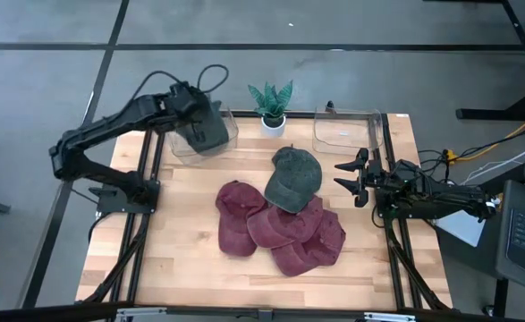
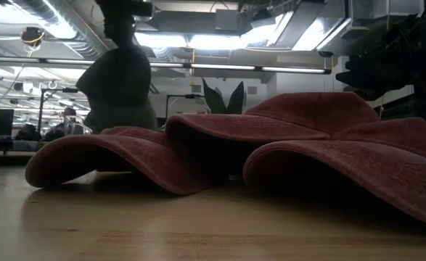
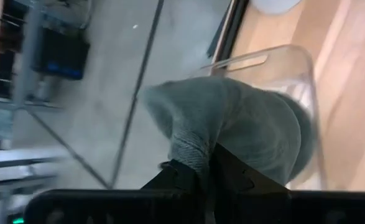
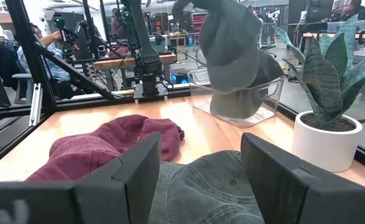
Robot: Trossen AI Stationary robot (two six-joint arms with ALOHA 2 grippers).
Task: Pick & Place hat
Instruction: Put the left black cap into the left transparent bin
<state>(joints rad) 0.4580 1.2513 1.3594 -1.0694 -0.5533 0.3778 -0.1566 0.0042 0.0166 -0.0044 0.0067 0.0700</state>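
Left gripper [image 1: 193, 123]: fingers pinched tight on a grey-green fabric cap [image 1: 201, 131], which hangs from them over the left clear plastic bin [image 1: 228, 134]. Right gripper [image 1: 351, 178]: fingers spread wide, empty, at the table's [image 1: 190, 259] right edge, just beside a second grey-green cap [image 1: 293, 177] atop the maroon caps [image 1: 275, 228].

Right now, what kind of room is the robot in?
Probably a robotics lab or workshop. A person sits among other metal-framed work tables, long ceiling lights run overhead, and the wooden table stands on a bare grey floor.
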